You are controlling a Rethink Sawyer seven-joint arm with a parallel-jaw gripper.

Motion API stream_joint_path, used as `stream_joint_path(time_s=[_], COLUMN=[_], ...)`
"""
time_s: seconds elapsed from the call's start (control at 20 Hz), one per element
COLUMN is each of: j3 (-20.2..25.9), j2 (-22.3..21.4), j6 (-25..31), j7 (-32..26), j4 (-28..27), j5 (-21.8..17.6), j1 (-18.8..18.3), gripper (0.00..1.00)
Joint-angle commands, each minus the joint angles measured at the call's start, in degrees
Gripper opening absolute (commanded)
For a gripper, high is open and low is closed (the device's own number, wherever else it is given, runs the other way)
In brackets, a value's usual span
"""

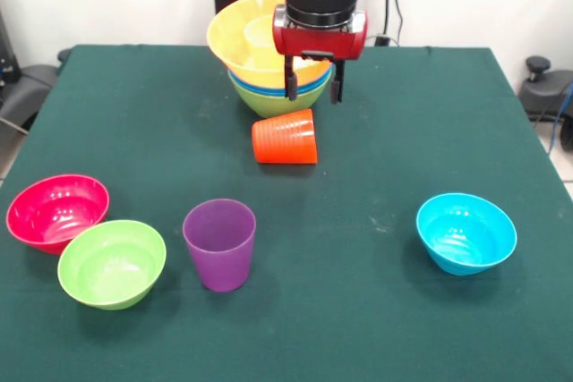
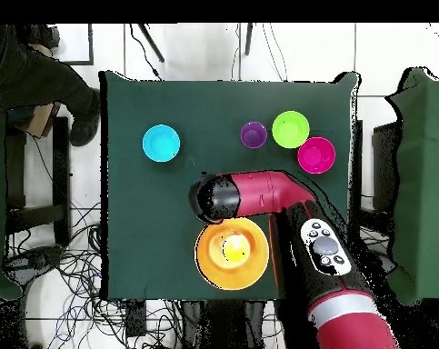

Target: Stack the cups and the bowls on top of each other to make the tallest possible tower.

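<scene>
the red and black arm's tool (image 1: 312,89) hangs with its two dark fingers (image 1: 291,85) spread apart and nothing between them, just above the ribbed orange-red plastic cup (image 1: 286,137), which lies on its side on the dark green desk (image 1: 376,310) with its wider mouth end toward the front view's right. right behind the cup and the tool stands the tower (image 1: 269,64): a wide orange-yellow glossy bowl (image 1: 235,35) sits on top, blue rims (image 1: 240,82) show under it, and a green bowl (image 1: 269,103) is the lowest. inside the orange-yellow bowl a pale yellow rounded shape (image 1: 260,33) shows, also seen from overhead (image 2: 233,252) in the middle of that bowl, though what it is cannot be told for sure. toward the near side of the desk in the front view, a smooth purple plastic cup (image 1: 220,243) stands upright with its mouth up. to its left a small light-green bowl (image 1: 112,263) and a small pink-red bowl (image 1: 57,212) sit touching each other, the pink-red one further left and a little further back. well apart on the right, a small light-blue bowl (image 1: 466,233) stands alone. in the overhead view the arm (image 2: 259,193) reaches across above the tower's edge, hiding the orange-red cup, and a person's dark sleeve (image 2: 41,82) shows at the upper left corner beyond the desk.
</scene>
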Motion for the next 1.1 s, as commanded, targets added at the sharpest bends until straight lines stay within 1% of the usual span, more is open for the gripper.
stream_joint_path(time_s=[0.05, 0.3, 0.85, 1.1], j3=[4.21, 4.99, 6.81, 7.95], j2=[3.80, 6.03, 9.04, 9.43], j6=[6.51, 7.34, 11.00, 14.95], j7=[-6.21, -8.24, -12.69, -14.84], j4=[-7.75, -11.10, -17.31, -20.21], j5=[-0.68, -1.50, -2.60, -2.44], j1=[1.22, 0.93, 0.05, -0.46], gripper=[1.00, 1.00, 1.00, 1.00])
